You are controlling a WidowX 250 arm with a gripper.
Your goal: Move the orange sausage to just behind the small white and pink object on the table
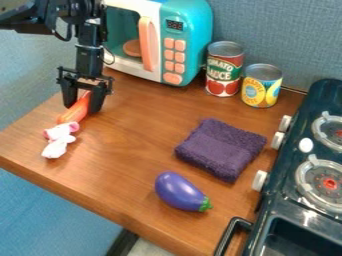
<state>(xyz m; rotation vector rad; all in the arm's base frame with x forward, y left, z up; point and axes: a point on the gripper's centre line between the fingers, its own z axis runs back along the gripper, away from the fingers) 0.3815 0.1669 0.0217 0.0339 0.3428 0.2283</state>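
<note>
The gripper (82, 106) hangs at the upper left, pointing down, low over the brown counter. It is shut on a long orange object (75, 111), with one finger on each side of it. The orange object slants down toward the lower left, its upper part between the fingers. Just beyond its lower end is a small white and pink soft-looking thing (59, 142); whether the two touch, I cannot tell.
A teal and white toy microwave (190, 30) stands behind, right of the gripper. Two cans, one red (224, 75) and one yellow (261, 90), stand beside it. A folded purple cloth (222, 149) and a toy eggplant (180, 191) lie near the dark stove (304, 145).
</note>
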